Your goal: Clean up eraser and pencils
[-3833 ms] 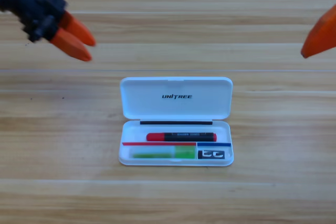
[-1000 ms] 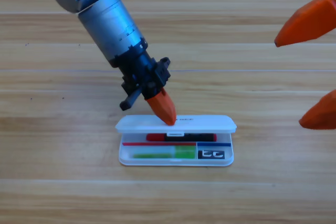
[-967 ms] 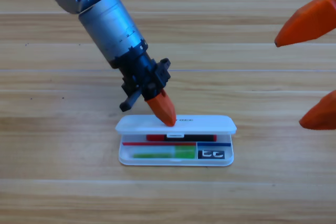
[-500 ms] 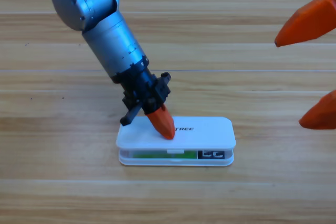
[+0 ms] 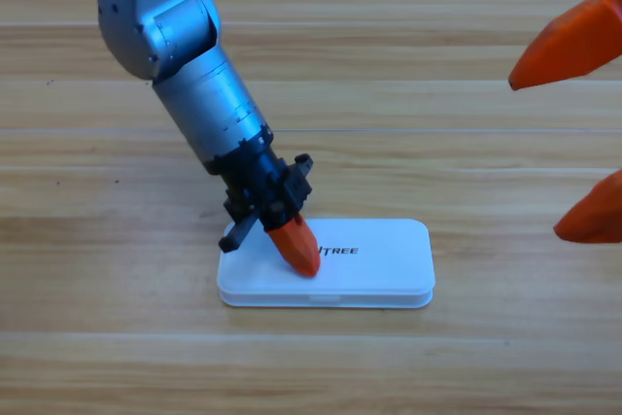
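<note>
The white case lies with its lid fully down on the wooden table, at the lower middle of the high view. The eraser and the pencils are hidden under that lid. My left gripper comes down from the upper left, its orange jaws together in a single tip. That tip presses on the left part of the lid, beside the printed logo. It holds nothing. My right gripper waits at the right edge, open, its two orange jaws far apart and cut off by the picture's border.
The left arm's grey body slants from the top left down to the case. Bare wooden table lies all round the case.
The left gripper has pushed the lid forward and down, from half raised to flat on the case. Pencils and eraser, visible before, are now covered. The right gripper has held still over the last second.
</note>
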`<move>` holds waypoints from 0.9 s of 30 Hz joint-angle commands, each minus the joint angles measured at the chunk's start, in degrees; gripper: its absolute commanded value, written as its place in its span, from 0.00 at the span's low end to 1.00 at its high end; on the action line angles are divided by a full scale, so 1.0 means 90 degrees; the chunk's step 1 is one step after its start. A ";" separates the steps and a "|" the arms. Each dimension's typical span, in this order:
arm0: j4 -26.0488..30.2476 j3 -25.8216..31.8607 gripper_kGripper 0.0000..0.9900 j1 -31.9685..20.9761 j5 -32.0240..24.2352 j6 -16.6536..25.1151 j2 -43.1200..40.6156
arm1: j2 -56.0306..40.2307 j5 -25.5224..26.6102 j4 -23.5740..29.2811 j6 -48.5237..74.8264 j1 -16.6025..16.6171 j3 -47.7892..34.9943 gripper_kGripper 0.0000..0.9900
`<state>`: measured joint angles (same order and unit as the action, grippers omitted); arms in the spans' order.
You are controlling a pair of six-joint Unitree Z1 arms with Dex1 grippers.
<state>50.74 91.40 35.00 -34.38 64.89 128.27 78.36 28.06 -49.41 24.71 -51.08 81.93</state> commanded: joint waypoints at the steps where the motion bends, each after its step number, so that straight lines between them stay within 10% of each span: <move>1: -0.0149 -0.0224 0.00 0.0105 0.0080 0.0055 0.0397 | 0.0024 0.0134 0.0118 0.0018 -0.0057 -0.0255 1.00; 13: 0.0222 0.0127 0.02 0.0066 0.0031 0.0026 0.0026 | 0.0063 0.0134 0.0128 0.0018 -0.0076 -0.0265 1.00; 16: 0.0739 0.0508 0.72 -0.0081 0.0012 -0.0013 -0.0316 | 0.0073 0.0134 0.0128 0.0018 -0.0076 -0.0265 1.00; 18: 0.0945 0.0596 0.93 -0.0198 -0.0096 -0.0150 -0.0765 | 0.0073 0.0134 0.0128 0.0018 -0.0076 -0.0265 1.00; 27: 0.1765 0.1026 1.00 -0.0589 -0.0125 -0.1205 -0.3685 | 0.0151 0.0134 0.0128 0.0018 -0.0067 -0.0265 1.00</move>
<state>65.70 101.79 32.53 -34.99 59.55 109.80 78.41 28.07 -49.40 24.72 -51.11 81.72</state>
